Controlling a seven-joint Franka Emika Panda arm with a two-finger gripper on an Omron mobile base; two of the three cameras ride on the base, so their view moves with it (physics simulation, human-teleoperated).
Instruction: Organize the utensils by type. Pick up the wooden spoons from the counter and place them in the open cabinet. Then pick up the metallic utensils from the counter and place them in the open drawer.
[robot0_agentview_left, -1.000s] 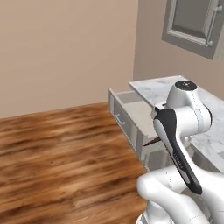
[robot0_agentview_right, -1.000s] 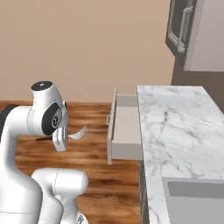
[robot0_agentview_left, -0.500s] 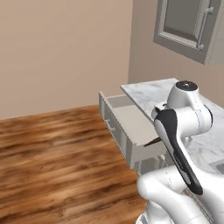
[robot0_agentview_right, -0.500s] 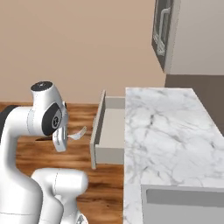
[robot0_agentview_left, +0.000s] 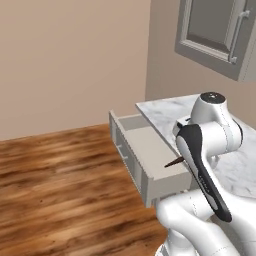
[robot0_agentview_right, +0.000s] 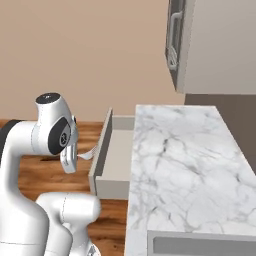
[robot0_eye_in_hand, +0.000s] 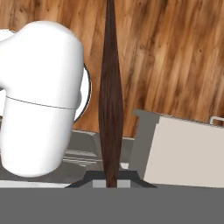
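Clenched on the dark-handled metal utensil (robot0_eye_in_hand: 110, 100), the gripper (robot0_eye_in_hand: 111, 179) is seen in the hand view with the slim brown handle running straight up from between its fingertips over the wooden floor (robot0_eye_in_hand: 175, 52). In the right base view the utensil's pale metal end (robot0_agentview_right: 87, 154) is seen jutting from the hand just beside the front panel of the open drawer (robot0_agentview_right: 116, 155). The drawer is pulled out from under the left edge of the marble counter (robot0_agentview_right: 185, 165), and a grey wall cabinet (robot0_agentview_left: 215, 35) is hung above the counter's far end.
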